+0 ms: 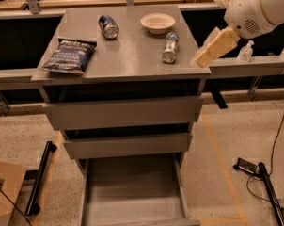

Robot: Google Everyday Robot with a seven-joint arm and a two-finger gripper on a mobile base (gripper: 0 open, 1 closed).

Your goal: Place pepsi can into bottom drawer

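The pepsi can lies on its side at the back left of the grey cabinet top. It is dark blue with a silver end facing the camera. The bottom drawer is pulled out, and its flat grey bottom is bare. My gripper is cream coloured and hangs from the white arm at the right edge of the cabinet top. It is just right of the water bottle and well away from the can. It holds nothing that I can see.
A dark blue chip bag lies at the front left of the top. A white bowl sits at the back right, and a clear water bottle lies in front of it. The two upper drawers are shut. Cables lie on the floor at right.
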